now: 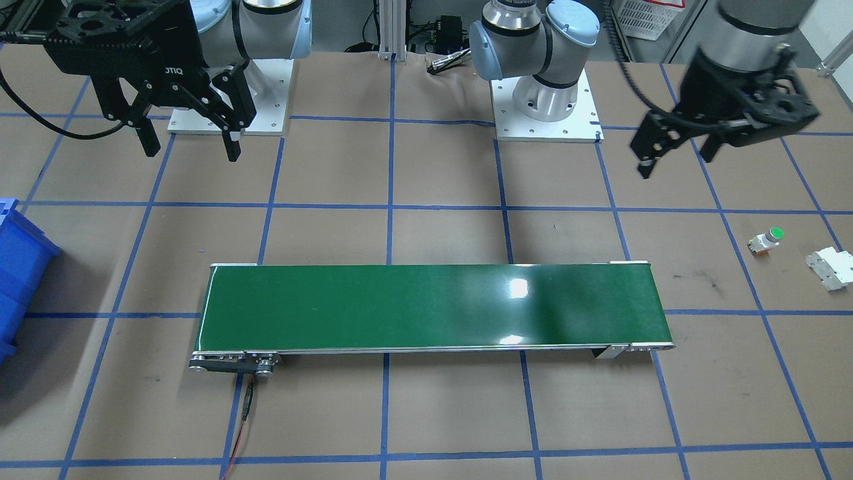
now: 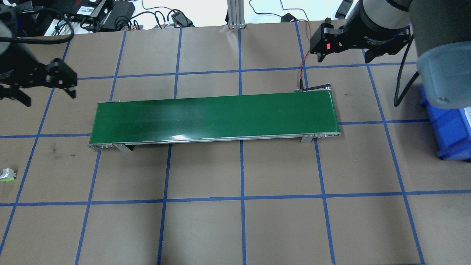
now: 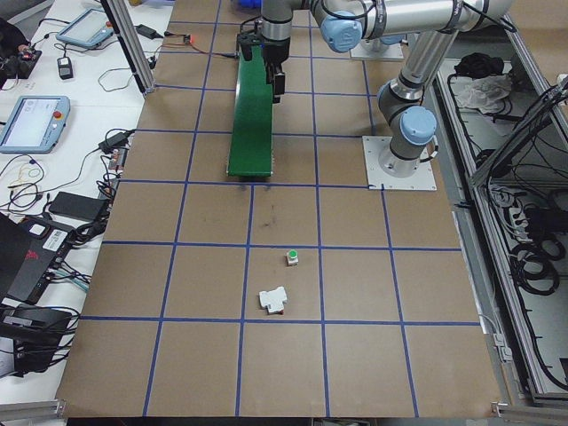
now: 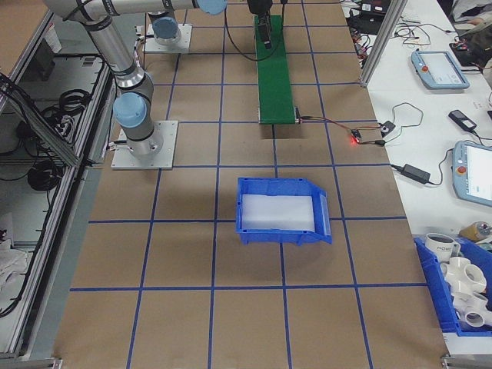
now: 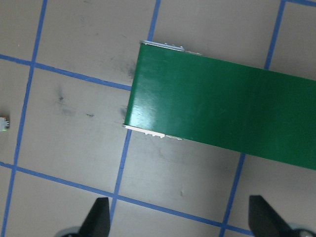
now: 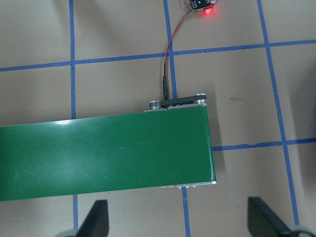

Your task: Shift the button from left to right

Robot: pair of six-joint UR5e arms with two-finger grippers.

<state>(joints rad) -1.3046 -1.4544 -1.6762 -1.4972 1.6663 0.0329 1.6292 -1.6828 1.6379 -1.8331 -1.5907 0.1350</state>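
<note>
The button (image 1: 766, 240), with a round green cap on a white body, lies on the brown table past the robot's-left end of the green conveyor; it also shows at the overhead view's left edge as the button (image 2: 7, 174) and in the left side view as the button (image 3: 292, 257). My left gripper (image 1: 674, 159) hangs open above the table, behind the button and well apart from it; its fingertips (image 5: 98, 217) are spread with nothing between them. My right gripper (image 1: 191, 148) hovers open and empty by the conveyor's other end, fingertips (image 6: 96, 217) spread wide.
A long green conveyor belt (image 2: 213, 116) runs across the table's middle, with a red-black cable (image 6: 168, 59) at its right end. A flat white bracket piece (image 1: 830, 267) lies beside the button. A blue bin (image 2: 449, 132) stands on the robot's right side.
</note>
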